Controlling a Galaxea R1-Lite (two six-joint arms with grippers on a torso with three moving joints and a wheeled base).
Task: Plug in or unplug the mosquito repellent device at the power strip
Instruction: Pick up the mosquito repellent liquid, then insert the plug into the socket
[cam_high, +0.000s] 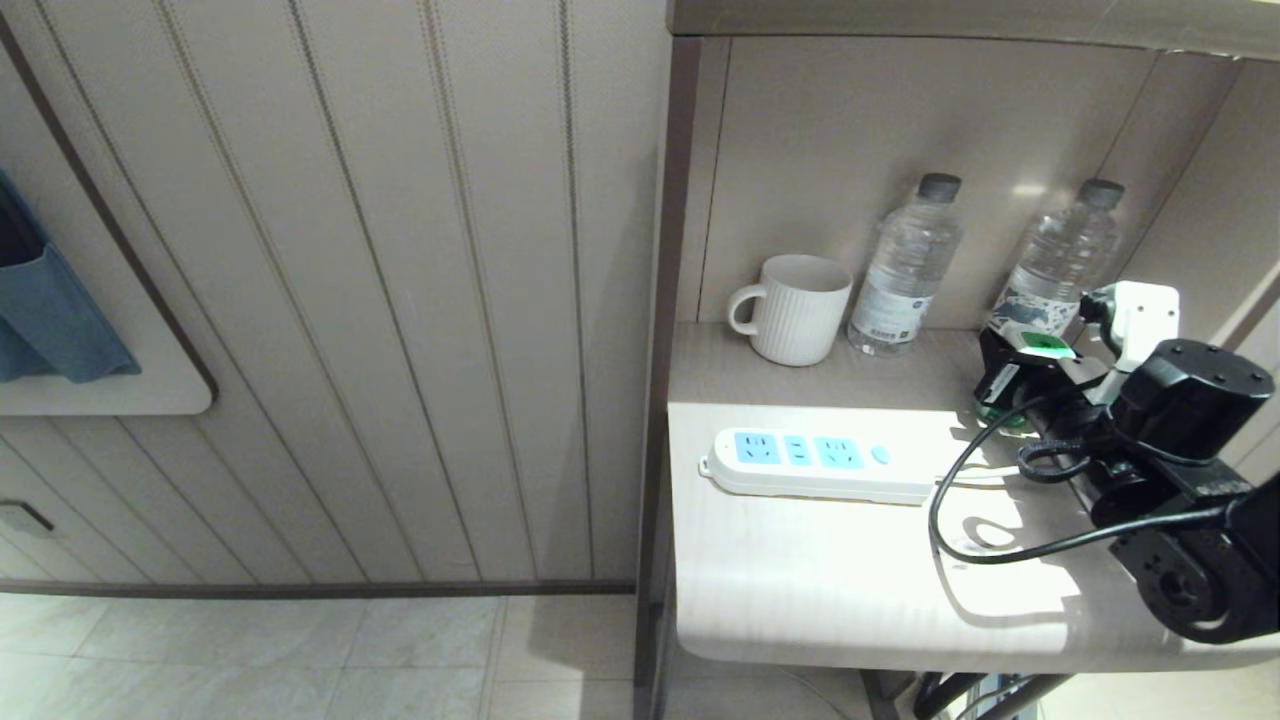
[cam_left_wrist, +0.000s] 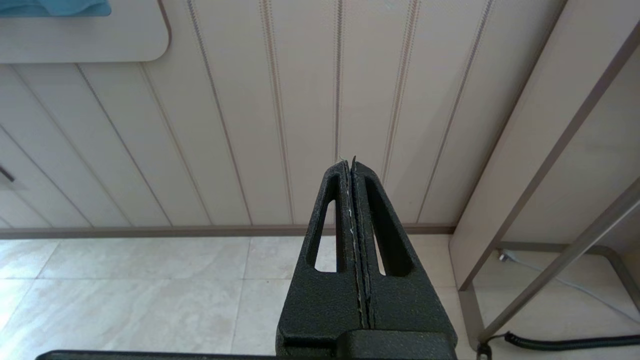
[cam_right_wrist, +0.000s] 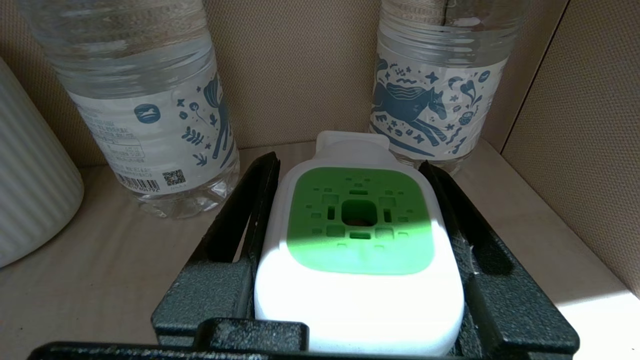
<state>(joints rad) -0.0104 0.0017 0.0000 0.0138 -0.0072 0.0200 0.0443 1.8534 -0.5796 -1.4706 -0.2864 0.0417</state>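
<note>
The mosquito repellent device (cam_right_wrist: 357, 220), with a white head and a green vented top, stands on the table at the back right, just in front of the right-hand water bottle and apart from the power strip. My right gripper (cam_right_wrist: 347, 162) is shut on it, one black finger pressed against each side of the head. In the head view the device (cam_high: 1042, 347) shows as a green and white patch between the right gripper's (cam_high: 1020, 375) fingers. The power strip (cam_high: 815, 462) lies flat mid-table with its blue sockets bare. My left gripper (cam_left_wrist: 350, 162) hangs shut and holds nothing, over the floor beside the table.
A white ribbed mug (cam_high: 795, 307) and two clear water bottles (cam_high: 905, 265) (cam_high: 1065, 255) stand along the back wall of the alcove. My arm's black cable (cam_high: 960, 500) loops over the table (cam_high: 800, 590) to the right of the strip. The side panel (cam_high: 672, 250) bounds the table's left.
</note>
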